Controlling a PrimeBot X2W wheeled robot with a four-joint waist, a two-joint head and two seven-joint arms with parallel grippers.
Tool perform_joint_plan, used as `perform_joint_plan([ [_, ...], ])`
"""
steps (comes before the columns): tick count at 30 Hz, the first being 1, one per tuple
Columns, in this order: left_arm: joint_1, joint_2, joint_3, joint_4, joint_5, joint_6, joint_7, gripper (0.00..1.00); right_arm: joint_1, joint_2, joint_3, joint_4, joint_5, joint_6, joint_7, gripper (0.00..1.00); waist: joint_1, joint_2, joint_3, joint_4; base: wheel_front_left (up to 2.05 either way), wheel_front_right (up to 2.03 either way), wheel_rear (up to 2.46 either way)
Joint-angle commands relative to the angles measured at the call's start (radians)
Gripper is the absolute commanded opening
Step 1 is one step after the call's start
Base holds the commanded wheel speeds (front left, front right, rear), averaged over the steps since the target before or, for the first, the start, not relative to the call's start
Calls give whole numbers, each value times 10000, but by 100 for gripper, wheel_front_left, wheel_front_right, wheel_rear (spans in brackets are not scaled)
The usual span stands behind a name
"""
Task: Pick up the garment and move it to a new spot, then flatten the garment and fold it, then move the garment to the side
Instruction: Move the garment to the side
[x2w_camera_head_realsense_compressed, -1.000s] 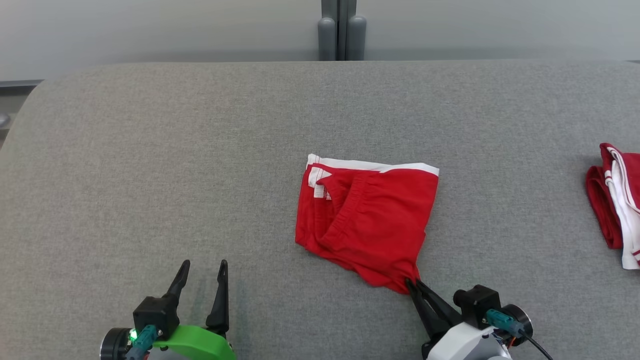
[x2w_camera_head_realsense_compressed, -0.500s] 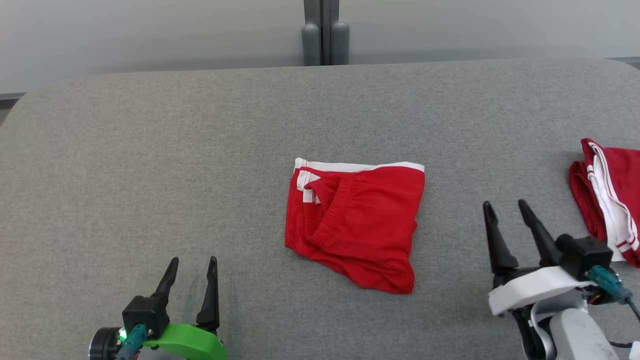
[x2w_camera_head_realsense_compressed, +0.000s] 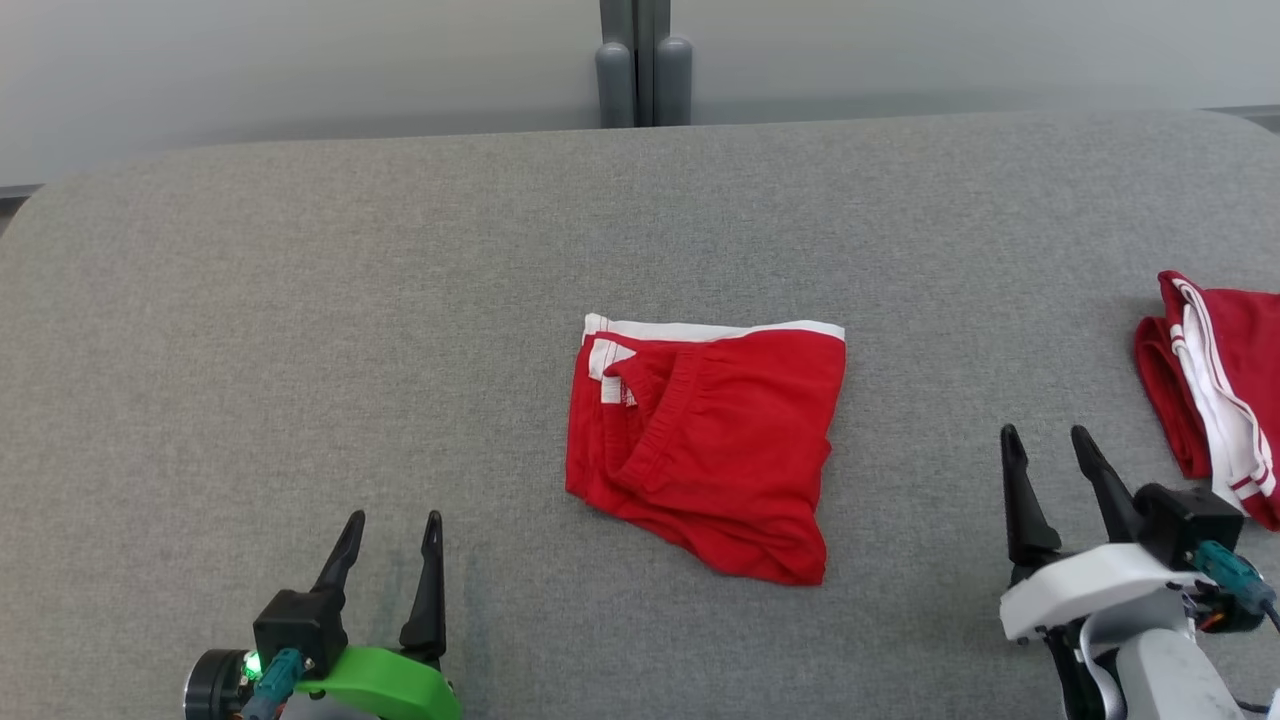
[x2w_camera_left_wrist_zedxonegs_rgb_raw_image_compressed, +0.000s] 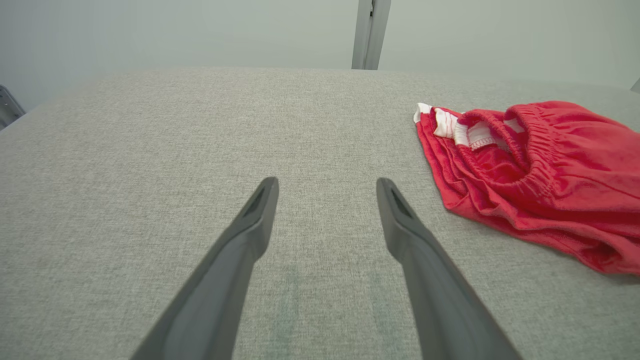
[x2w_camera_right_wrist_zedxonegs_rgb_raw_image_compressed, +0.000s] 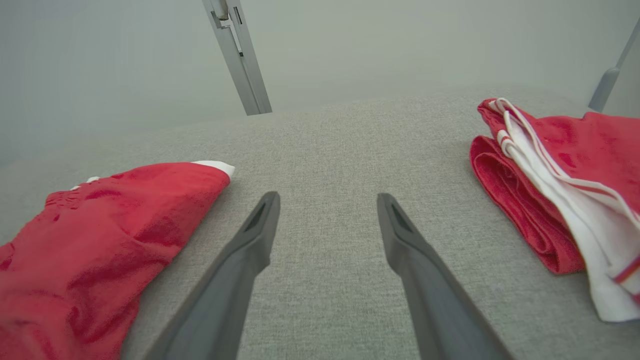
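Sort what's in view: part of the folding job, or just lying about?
Job:
- red shorts, mid-table, loosely folded
- left gripper and right gripper, both open, off the cloth
- grey padded table, the work surface

Lying about:
- folded red-and-white garment at the table's right edge
- grey post behind the table

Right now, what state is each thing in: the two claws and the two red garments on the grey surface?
Left gripper: open, empty.
Right gripper: open, empty.
Red shorts: roughly folded, a bit rumpled, lying free, touched by nothing.
Red and white garment: folded, lying at the right edge.
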Motion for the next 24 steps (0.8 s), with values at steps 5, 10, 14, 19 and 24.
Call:
perform_joint_plan([
  [5,-312,14,-158,-94,-38,-31,7,100,-823,-37,1053,329,382,-14,8,100,0,-1,389,256,0,0,0],
  [10,-562,28,-428,30,-168,-30,7,100,-1800,-43,2339,1383,696,-14,6,100,0,-1,751,685,0,0,0],
  [14,-681,108,-632,126,-291,-30,7,100,-2290,-49,2875,2428,987,-14,8,100,0,-1,1011,1069,0,0,0],
  [19,-780,204,-675,156,-433,-30,7,100,-2686,-43,2980,3777,1239,-14,22,0,0,-1,1255,1356,0,0,0],
  [24,-777,260,-626,33,-485,-30,7,100,-2754,-60,2382,3707,1070,-20,22,0,0,-1,1339,1162,0,0,0],
])
